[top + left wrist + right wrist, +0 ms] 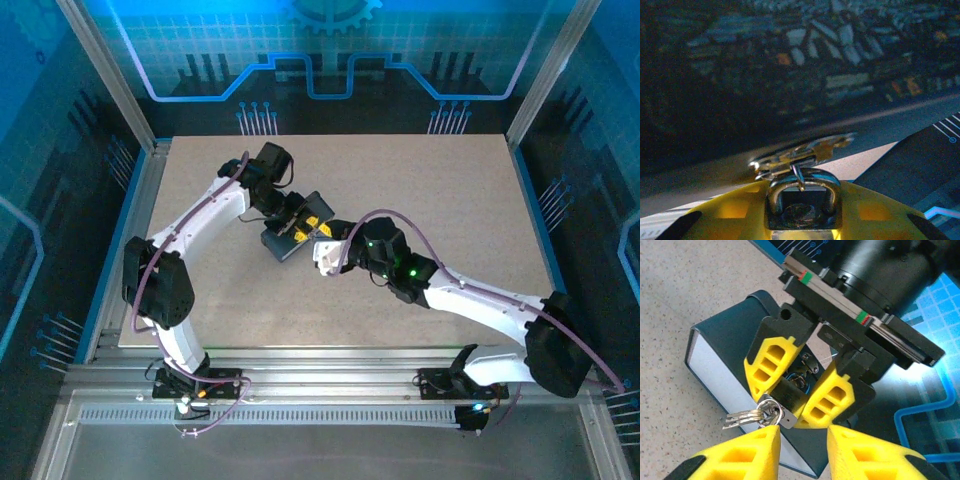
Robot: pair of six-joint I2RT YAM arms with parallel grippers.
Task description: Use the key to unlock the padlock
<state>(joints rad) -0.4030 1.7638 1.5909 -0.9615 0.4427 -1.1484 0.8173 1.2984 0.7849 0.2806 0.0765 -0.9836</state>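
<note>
Two end effectors meet above a dark tin on the desk. The left end effector clamps the padlock between its yellow fingers. The key juts sideways on a ring at the padlock's lower end. Just beside it, the right end effector hovers with fingers apart, holding nothing.

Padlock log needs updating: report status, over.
Left gripper shut on padlock. Right gripper jaws open, near key. Tin underneath, nothing blocking.
</note>
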